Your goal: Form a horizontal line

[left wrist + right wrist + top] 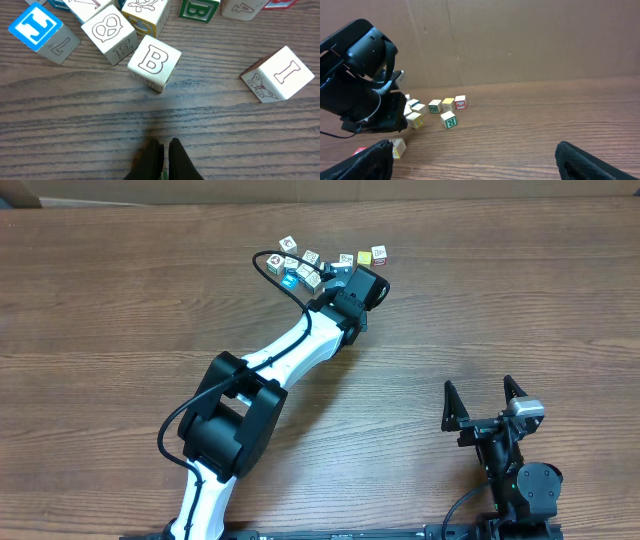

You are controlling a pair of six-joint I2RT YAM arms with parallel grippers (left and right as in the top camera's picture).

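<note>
Across the far middle of the tabletop (pixel 120 300), your left arm (pixel 290 350) reaches to the loose bunch of cubes (pixel 300 268). Its left hand (pixel 164 146) is clenched on nothing, likely set for nudging rather than gripping. Your right hand (pixel 480 388) rests released, near right. The horizontal line (pixel 364 257), three cubes ending in red-and-white, lies beyond the left hand and to its right. The B cube (pixel 154 61) sits just ahead.
</note>
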